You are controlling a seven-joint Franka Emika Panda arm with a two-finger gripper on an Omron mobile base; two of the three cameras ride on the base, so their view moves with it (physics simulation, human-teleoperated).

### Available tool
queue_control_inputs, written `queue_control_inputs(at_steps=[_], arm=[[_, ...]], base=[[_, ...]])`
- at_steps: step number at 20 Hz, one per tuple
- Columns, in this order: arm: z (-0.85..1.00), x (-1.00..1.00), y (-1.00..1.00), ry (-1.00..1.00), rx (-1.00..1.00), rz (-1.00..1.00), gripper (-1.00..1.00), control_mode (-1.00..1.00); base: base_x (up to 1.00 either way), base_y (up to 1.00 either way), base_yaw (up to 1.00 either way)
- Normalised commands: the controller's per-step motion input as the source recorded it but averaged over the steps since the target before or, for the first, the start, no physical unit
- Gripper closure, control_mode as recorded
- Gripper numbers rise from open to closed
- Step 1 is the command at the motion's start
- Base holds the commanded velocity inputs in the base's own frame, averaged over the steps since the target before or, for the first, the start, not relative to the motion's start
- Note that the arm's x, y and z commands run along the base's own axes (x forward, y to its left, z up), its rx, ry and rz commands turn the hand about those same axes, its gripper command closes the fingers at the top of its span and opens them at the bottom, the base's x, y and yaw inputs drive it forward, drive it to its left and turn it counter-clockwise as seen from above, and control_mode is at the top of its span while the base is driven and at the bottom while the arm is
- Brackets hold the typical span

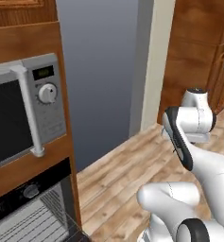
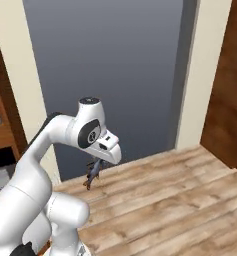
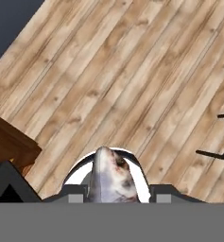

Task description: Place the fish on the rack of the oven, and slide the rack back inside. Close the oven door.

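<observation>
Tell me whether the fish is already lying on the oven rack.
No. The fish hangs from the end effector above the wood floor, away from the rack.

One fish [image 2: 92, 174] is counted, held in the single claw [image 3: 111, 191], and one oven [image 1: 26, 212] with one rack [image 1: 30, 226] of many parallel bars is seen. One microwave [image 1: 23, 113] is counted, on which one dial [image 1: 47, 93] and one vertical white handle [image 1: 30, 113] are carried. One knob [image 1: 31, 191] can be made out on the oven's panel.
</observation>
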Motion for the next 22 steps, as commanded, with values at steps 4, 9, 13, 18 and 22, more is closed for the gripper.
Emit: queue_control_inputs(at_steps=[4,9,13,18,22], arm=[[0.00,0.00,0.00,0.00,0.00,0.00,1.00,1.00],[0.00,0.00,0.00,0.00,0.00,0.00,1.00,1.00],[0.00,0.00,0.00,0.00,0.00,0.00,1.00,1.00],[0.00,0.00,0.00,0.00,0.00,0.00,1.00,1.00],[0.00,0.00,0.00,0.00,0.00,0.00,1.00,1.00]], base=[[0.45,-0.12,0.85],[0.46,-0.22,0.80],[0.41,-0.25,0.79],[0.39,-0.23,0.79],[0.39,-0.17,0.79]])
